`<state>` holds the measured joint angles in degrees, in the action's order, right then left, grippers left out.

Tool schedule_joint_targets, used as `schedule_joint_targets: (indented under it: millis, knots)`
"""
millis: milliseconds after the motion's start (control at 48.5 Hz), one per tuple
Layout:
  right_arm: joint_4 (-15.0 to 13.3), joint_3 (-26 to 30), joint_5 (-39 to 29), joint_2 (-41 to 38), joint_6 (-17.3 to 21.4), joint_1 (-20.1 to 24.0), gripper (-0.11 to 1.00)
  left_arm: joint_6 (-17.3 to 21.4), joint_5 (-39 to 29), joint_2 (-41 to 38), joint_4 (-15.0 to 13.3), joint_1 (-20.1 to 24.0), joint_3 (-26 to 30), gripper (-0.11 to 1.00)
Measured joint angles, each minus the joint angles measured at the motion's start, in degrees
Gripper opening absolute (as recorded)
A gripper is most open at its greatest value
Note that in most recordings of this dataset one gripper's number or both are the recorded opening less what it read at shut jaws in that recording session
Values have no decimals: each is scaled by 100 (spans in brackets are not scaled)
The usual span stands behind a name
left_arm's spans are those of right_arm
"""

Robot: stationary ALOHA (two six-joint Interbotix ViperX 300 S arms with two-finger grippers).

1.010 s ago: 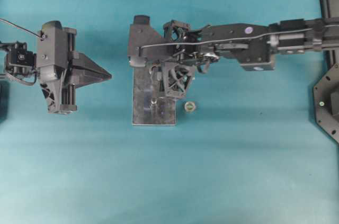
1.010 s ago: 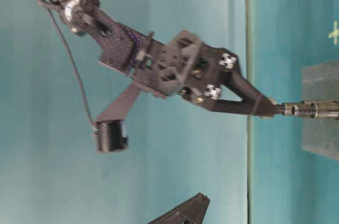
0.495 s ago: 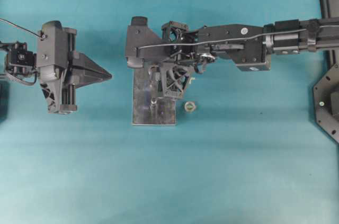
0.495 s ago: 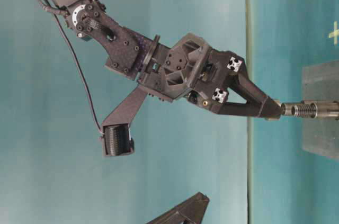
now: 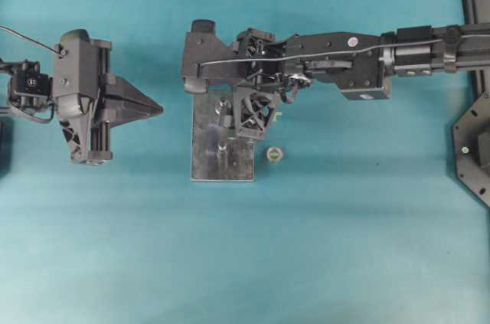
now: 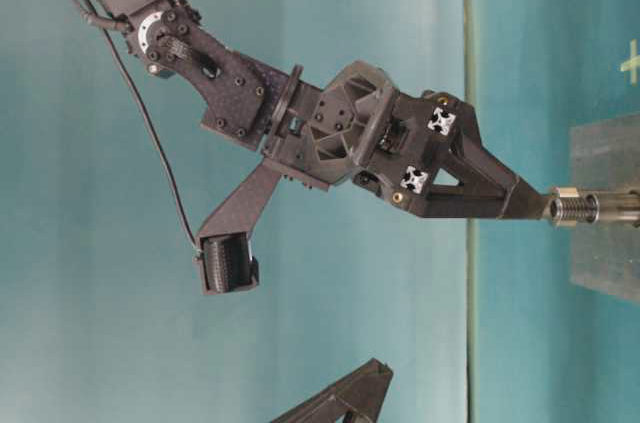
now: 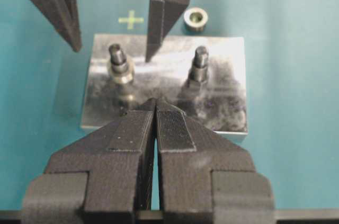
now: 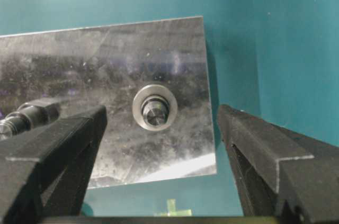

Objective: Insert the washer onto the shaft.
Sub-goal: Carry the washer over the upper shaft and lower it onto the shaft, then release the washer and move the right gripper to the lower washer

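Desk: teal desk point(image 5: 321, 247) carrying a metal plate point(image 7: 222, 107).
Left gripper point(image 7: 155, 108): pressed together, empty, nearest the camera.
Washer point(image 8: 154, 107): ringed around the shaft point(image 8: 154, 113).
Right gripper point(image 8: 159, 128): spread apart, released.
Remaining: apparently only withdrawal.

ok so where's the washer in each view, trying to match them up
overhead exterior: the small silver metal washer is on the upper of the two shafts, hard to make out.
table-level exterior: ringing the threaded shaft's end.
left wrist: round the left steel shaft.
right wrist: picture centre.
shared landmark: the grey rectangular metal plate.
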<state>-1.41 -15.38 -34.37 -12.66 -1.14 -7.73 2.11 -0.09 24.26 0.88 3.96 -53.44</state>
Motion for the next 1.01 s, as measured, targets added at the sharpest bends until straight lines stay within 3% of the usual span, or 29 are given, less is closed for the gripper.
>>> schedule_joint_targets:
  millis: [350,680,1010]
  knots:
    - [18,-334,-308,246,9,105,88,0,9,0,0,0,-9,0]
    - [18,-1107,-281,826,510,396,88,-9,18,-53,0,0,-9,0]
    - [26,-1898,475,888,809,826,87,-9,167,-167,0,0,0,0]
